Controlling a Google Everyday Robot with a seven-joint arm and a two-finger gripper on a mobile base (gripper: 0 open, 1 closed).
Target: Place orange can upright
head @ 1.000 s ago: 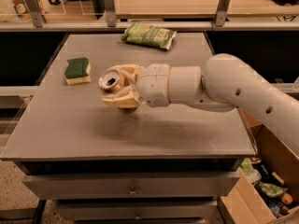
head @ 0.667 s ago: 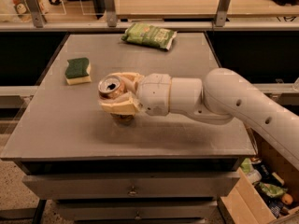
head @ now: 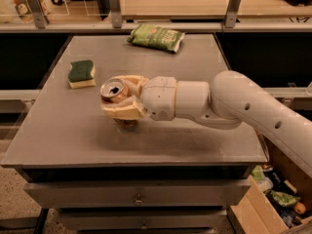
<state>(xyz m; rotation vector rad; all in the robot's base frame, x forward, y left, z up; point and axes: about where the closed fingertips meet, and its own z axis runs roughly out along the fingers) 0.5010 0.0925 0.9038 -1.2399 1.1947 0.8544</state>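
The orange can (head: pixel 114 90) stands nearly upright, its silver top with the pull tab facing up and toward the camera. My gripper (head: pixel 122 96) is opening around the orange can, with one cream finger (head: pixel 123 112) in front and the other behind it. The can's lower end (head: pixel 126 125) shows below the fingers, at or just above the grey table (head: pixel 73 135); I cannot tell if it touches. My white arm (head: pixel 234 104) reaches in from the right.
A green and yellow sponge (head: pixel 81 73) lies at the table's left. A green snack bag (head: pixel 156 37) lies at the back. A cardboard box (head: pixel 273 199) with items sits on the floor at the lower right. A railing (head: pixel 146 26) runs behind the table.
The gripper with the can has shifted slightly left.
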